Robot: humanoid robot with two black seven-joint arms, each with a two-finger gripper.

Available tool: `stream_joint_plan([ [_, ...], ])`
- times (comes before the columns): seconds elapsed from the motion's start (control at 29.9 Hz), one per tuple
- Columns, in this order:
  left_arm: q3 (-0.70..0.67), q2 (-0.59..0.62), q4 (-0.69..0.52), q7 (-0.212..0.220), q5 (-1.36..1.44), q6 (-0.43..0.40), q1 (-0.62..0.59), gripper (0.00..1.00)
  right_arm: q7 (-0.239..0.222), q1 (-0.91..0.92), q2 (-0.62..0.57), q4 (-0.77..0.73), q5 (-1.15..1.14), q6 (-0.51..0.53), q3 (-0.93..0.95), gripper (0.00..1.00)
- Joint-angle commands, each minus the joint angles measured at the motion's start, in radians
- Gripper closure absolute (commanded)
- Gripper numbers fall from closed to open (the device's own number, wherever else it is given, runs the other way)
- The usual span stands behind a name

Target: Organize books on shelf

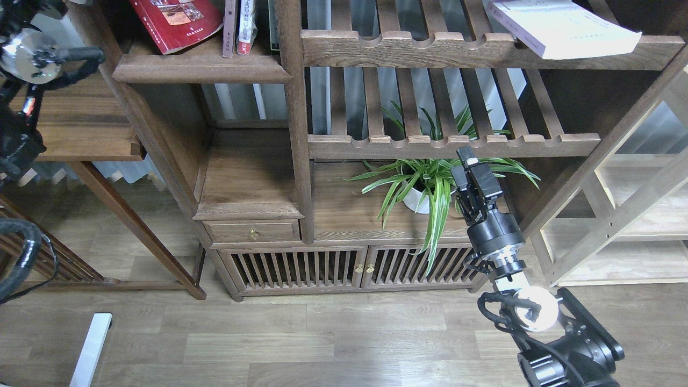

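Note:
The dark red book point(174, 21) with photos leans tilted on the dark brown shelf point(199, 69) in the narrow upper-left compartment. The thick white book point(564, 27) lies flat on the top slatted rack at the upper right, its corner over the front rail. The yellow-green book is out of view. My right gripper point(466, 161) points up in front of the plant, below the middle rack, empty; its fingers cannot be told apart. My left arm point(27, 51) rises along the left edge and its gripper is cut off by the top edge.
Thin books point(239, 27) stand upright to the right of the red book. A potted spider plant point(424, 188) sits under the middle slatted rack point(451, 145). A drawer board with a brass knob point(252, 234) is lower left. A side table point(75, 113) stands at left.

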Motion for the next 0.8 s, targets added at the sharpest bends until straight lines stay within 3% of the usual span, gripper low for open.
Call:
stream_joint_plan([
  [0.0, 0.113, 0.001, 0.071, -0.061, -0.095, 0.027, -0.043, 1.00, -0.001, 0.001, -0.004, 0.000, 0.002, 0.000, 0.001, 0.24],
  [0.13, 0.190, -0.009, 0.121, -0.100, -0.170, 0.073, -0.073, 1.00, -0.001, 0.001, -0.006, 0.000, 0.002, 0.000, 0.003, 0.24],
  [0.27, 0.195, -0.012, 0.125, -0.103, -0.184, 0.123, -0.076, 1.00, -0.001, 0.001, -0.011, 0.000, 0.003, 0.000, 0.003, 0.24],
  [0.47, 0.213, -0.018, 0.157, -0.093, -0.187, 0.125, -0.076, 0.98, -0.001, 0.001, -0.017, 0.000, 0.003, 0.000, 0.008, 0.24],
  [0.77, 0.271, -0.050, 0.166, -0.084, -0.213, 0.126, -0.076, 0.87, -0.001, 0.004, -0.017, 0.002, 0.003, 0.000, 0.011, 0.24],
])
